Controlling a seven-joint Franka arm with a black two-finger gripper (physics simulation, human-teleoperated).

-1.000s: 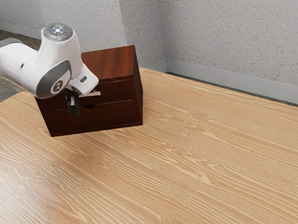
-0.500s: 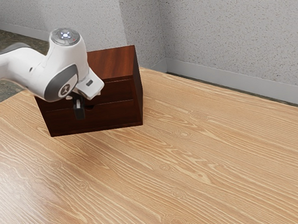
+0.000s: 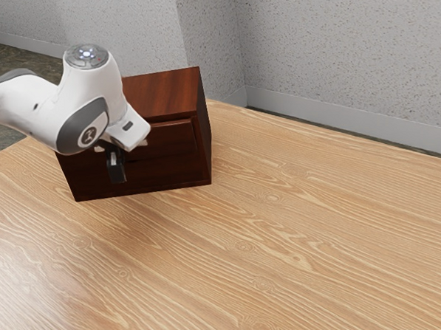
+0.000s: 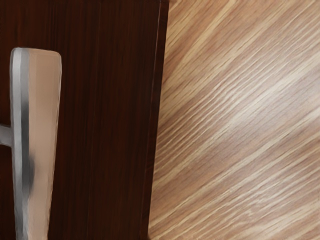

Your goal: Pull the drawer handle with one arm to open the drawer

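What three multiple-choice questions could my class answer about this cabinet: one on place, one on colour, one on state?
1. Where on the table is the cabinet?
A. At the exterior view's left, near the wall
B. In the table's middle
C. At the exterior view's right edge

2. What colour is the handle?
A. Red
B. Silver
C. Black

3. How does the cabinet sit?
A. Tipped on its side
B. Lifted off the table
C. Upright on the table

Answers:
1 A: it sits far to the exterior view's left, in front of the wall corner.
2 B: the wrist view shows a silvery bar against the dark wood.
3 C: its base rests flat on the table, top face up.
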